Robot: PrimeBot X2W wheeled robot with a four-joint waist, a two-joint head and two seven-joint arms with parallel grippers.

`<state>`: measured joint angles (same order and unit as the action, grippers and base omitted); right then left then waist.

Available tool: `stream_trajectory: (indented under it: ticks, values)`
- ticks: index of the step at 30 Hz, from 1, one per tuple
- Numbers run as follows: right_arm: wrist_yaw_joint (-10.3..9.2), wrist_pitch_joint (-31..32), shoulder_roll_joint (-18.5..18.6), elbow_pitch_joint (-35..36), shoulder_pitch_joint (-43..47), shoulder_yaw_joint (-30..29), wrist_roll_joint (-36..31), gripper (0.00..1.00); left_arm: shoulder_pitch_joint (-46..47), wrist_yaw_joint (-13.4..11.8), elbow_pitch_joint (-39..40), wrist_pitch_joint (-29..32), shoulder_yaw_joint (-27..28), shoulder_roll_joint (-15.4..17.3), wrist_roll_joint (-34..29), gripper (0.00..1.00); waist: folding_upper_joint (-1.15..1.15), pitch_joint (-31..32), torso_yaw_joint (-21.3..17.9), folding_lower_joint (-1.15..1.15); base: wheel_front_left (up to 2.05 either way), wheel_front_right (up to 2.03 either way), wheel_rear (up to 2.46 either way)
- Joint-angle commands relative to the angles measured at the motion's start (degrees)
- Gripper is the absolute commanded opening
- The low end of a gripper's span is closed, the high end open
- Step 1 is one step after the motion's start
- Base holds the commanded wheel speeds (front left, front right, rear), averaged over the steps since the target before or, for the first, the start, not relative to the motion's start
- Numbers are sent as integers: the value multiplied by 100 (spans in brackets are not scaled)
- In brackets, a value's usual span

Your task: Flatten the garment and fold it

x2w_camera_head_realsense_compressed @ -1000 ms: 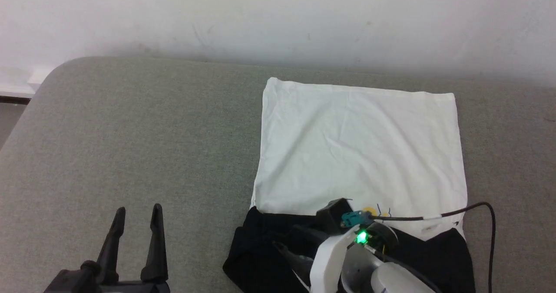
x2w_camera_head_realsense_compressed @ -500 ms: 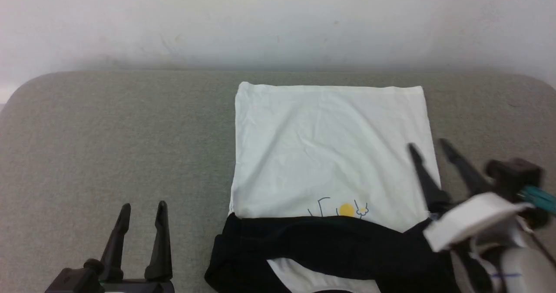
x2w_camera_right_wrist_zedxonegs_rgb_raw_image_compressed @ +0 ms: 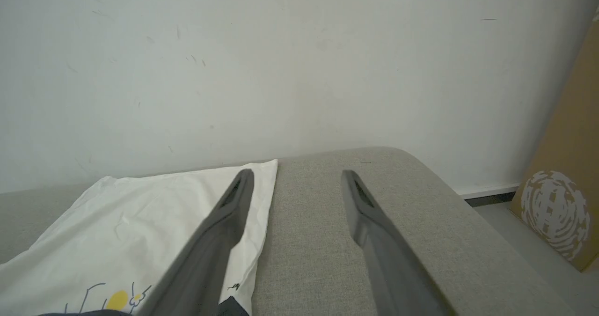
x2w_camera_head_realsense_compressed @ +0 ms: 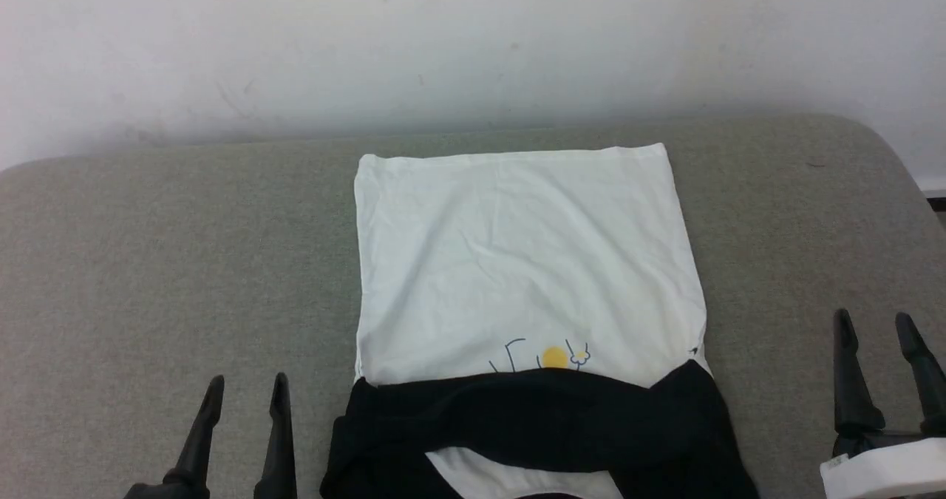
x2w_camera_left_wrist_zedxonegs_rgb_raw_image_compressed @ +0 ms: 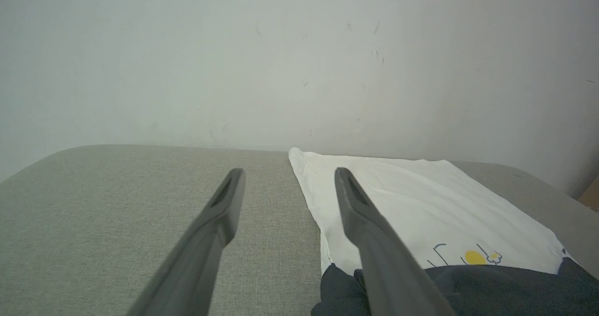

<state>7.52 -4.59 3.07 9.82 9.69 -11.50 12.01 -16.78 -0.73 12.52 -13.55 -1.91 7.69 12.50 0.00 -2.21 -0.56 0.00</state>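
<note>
Head view showed the garment (x2w_camera_head_realsense_compressed: pixel 517 262) lying on the grey cushion (x2w_camera_head_realsense_compressed: pixel 148 262) between the two tools, just inward of the left gripper (x2w_camera_head_realsense_compressed: pixel 248 379) and of the right gripper (x2w_camera_head_realsense_compressed: pixel 872 316). Both had their fingers spread and empty. The white body lay smooth and the black sleeves looked folded across the near end. I judged that flattening was done and the final fold was left.

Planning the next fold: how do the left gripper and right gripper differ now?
The left gripper sits near the black edge of the garment; the right gripper stands farther off its side. The right gripper reaches further up the grey cushion than the left. Both are open, empty and off the cloth.
</note>
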Motion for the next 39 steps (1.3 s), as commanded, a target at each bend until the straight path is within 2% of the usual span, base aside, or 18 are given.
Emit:
stream_trajectory:
  ticks: [1,5,10,14,19,24,28,33,39]
  values:
    - [-3,-56,-18,-23,21,16,-1,100,-40,-43,-20,-40,-6,0,-54,100,0,4,-11,0,0,0,0]
    - [-3,-121,-18,-38,-32,48,-6,100,50,-45,-45,-60,9,11,-39,100,0,-66,-10,0,0,0,0]
    - [-3,-78,-19,127,-209,134,-66,100,661,152,105,211,9,224,76,100,0,-358,-33,0,0,0,0]
    - [-3,-40,-19,304,-408,248,-74,100,1697,382,281,986,-3,638,120,100,0,-760,-71,0,0,0,0]
    - [-3,-61,-19,467,-717,443,-69,100,3559,631,217,2164,-65,1138,471,100,0,-1444,-142,0,0,0,0]
    - [-3,-214,-19,511,-1077,702,-26,100,5179,758,-312,3159,-469,1436,801,100,0,-2054,-273,0,0,0,0]
    - [-3,-300,-19,518,-1332,850,-42,100,6166,786,-946,3697,-594,1552,1078,100,0,-2462,-388,0,0,0,0]
    - [-3,-326,-19,506,-1520,914,-65,100,6890,808,-1725,4527,-965,1777,1248,100,0,-2891,-522,0,0,0,0]
    - [-3,-346,-19,505,-1612,980,-45,100,7475,808,-2365,5312,-1111,1950,1356,100,0,-3283,-675,0,0,0,0]
